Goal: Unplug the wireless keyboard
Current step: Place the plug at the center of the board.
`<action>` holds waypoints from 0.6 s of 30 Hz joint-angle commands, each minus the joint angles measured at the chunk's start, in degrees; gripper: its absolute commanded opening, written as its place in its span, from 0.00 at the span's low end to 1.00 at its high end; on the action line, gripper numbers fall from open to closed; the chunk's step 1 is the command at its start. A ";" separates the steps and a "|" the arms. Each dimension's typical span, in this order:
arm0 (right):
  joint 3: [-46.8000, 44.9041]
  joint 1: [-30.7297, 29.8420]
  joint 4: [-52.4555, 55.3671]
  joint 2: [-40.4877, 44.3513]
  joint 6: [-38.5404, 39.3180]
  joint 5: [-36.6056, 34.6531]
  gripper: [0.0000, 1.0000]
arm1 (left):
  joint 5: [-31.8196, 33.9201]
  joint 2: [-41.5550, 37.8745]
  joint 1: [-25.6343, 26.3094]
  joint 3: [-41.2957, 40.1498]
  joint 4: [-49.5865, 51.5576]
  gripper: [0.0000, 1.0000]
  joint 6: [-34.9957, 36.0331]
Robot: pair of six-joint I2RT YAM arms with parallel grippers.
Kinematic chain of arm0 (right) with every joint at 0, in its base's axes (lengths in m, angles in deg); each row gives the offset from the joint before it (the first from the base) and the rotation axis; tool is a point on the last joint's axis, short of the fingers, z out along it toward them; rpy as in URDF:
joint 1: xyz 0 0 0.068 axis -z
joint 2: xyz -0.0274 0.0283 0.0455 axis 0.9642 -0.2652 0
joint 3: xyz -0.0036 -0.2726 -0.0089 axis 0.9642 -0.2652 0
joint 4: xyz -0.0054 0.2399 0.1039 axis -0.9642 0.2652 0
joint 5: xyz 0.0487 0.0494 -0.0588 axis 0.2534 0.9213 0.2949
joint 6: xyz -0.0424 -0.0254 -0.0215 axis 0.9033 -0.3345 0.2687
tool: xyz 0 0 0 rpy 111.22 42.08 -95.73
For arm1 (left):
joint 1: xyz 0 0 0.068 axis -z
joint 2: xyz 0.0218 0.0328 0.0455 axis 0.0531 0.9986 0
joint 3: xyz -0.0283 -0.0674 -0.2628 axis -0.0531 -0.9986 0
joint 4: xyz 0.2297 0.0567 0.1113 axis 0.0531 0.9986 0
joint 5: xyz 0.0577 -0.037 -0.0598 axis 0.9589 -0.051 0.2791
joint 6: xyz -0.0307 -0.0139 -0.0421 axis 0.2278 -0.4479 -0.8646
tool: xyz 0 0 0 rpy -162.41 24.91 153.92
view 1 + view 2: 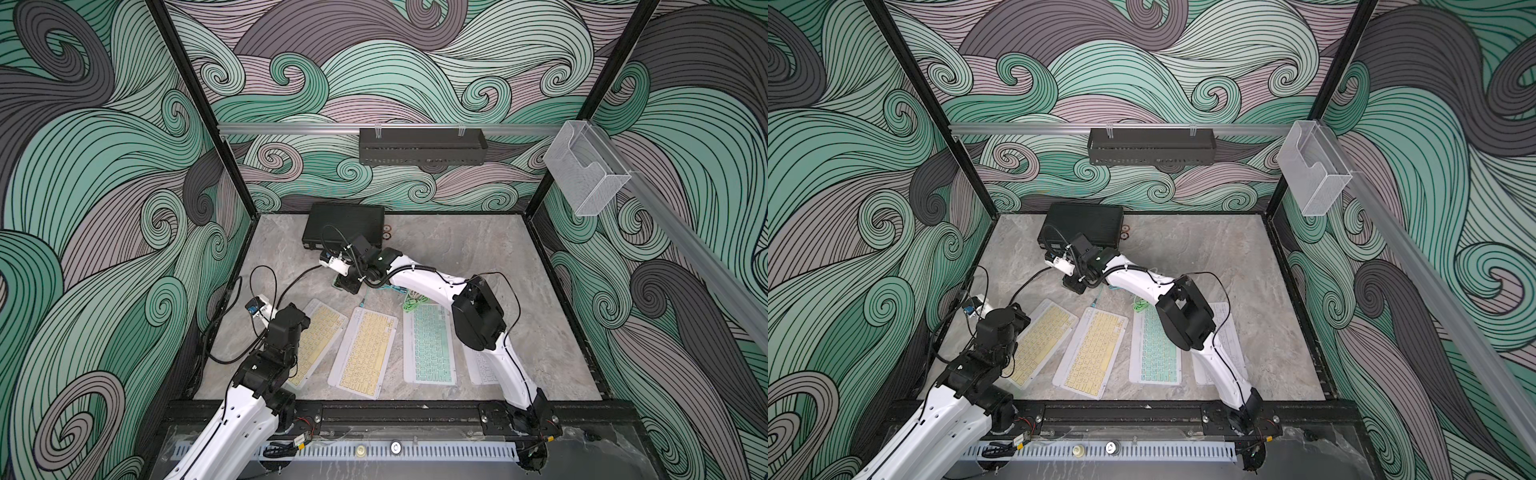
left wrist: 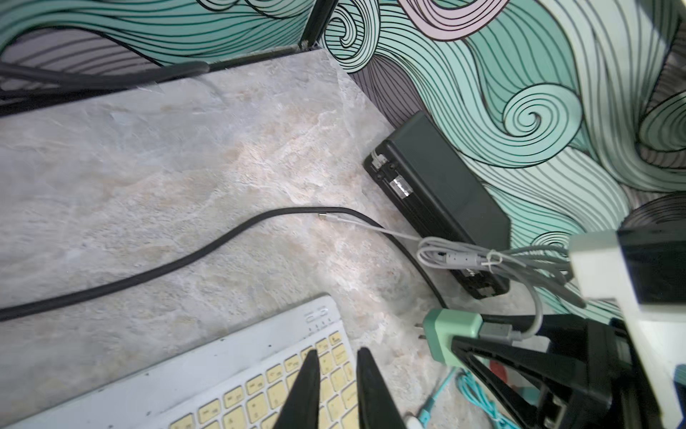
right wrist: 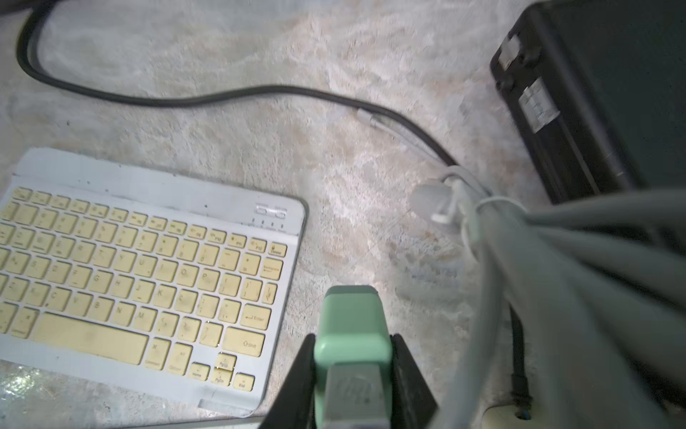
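Lying flat near the left front of the worktop (image 2: 148, 167), the wireless keyboard (image 2: 241, 379), white with yellow keys, shows no lead entering any edge that I can see. The grey cable (image 2: 482, 256) hangs mostly as a tied bundle, and its small free plug (image 2: 322, 216) rests on the bare stone, well apart from the keyboard and draped across a thick black cable (image 2: 185, 260).

The left tool (image 2: 337, 351) hovers over the keyboard's upper right keys, its jaws slightly spread and holding nothing. The right tool (image 3: 352, 336) pinches the mint-green charger (image 3: 350, 323), the cable's broad grey plug seated in it, just beside the keyboard's right end. A black box (image 2: 445, 185) stands against the back wall beyond.

Assessment: the unplugging itself appears done. What seems left is to let go of the charger and draw both arms clear.

Three further keyboards (image 1: 365, 349) lie in a row to the right. Coloured leads lie near their top edges, and whether those are connected I cannot tell.
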 commanded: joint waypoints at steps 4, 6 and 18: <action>1.96 -0.03 3.54 -2.01 -2.61 0.18 0.04 | 6.69 5.29 -0.53 2.97 5.47 0.22 10.37; 2.32 -0.08 3.73 -3.00 -3.46 0.78 0.06 | 8.31 8.38 -0.47 4.50 6.44 0.22 12.88; 7.10 0.09 7.52 -7.31 -9.39 -4.29 0.32 | 11.55 15.35 -0.64 6.38 7.76 0.24 11.71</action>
